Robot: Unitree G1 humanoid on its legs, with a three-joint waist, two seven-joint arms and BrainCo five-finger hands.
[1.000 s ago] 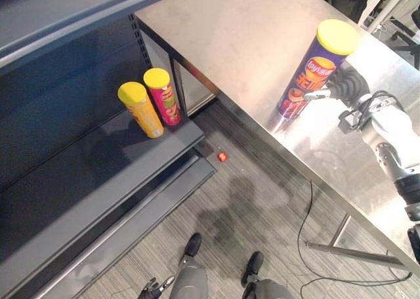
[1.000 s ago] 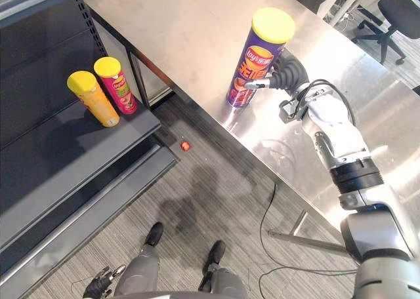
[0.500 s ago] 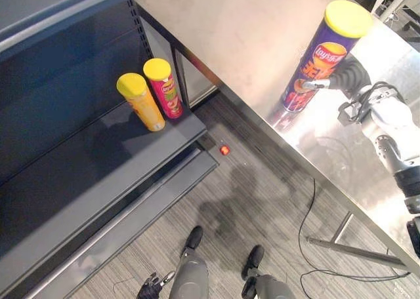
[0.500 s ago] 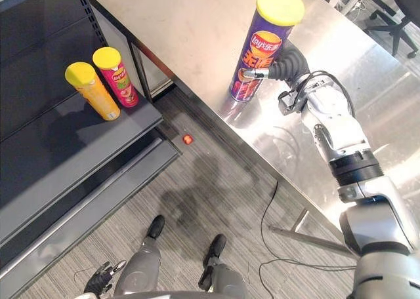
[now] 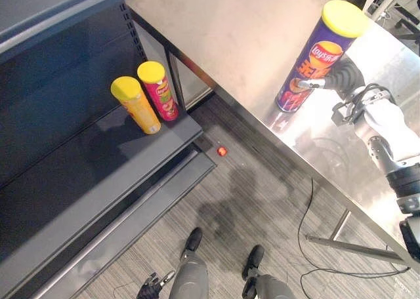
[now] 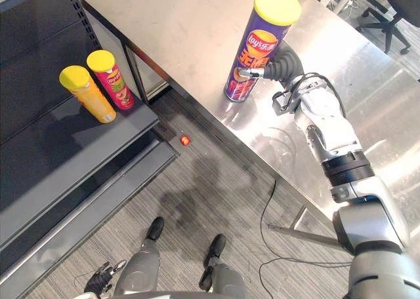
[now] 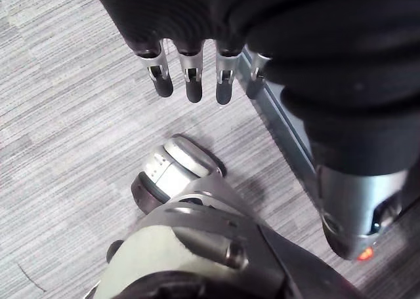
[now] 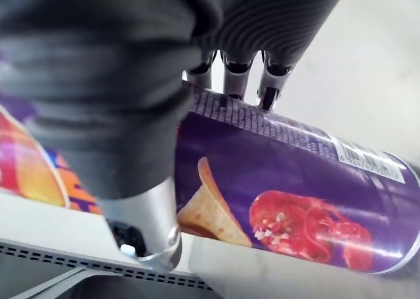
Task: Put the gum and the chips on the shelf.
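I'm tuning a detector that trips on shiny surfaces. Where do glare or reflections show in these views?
Left eye view: the steel table mirrors the purple chips can, held by the right hand, just below its base; pale glare spreads over the table's right part. Right eye view: the same glare streaks its right side.

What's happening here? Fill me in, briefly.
The robot's right hand has its fingers curled round a tall purple chip can with a yellow lid, upright just above the silver metal table. An orange can and a red can, both yellow-lidded, stand on the dark grey shelf. The left hand hangs open near the floor.
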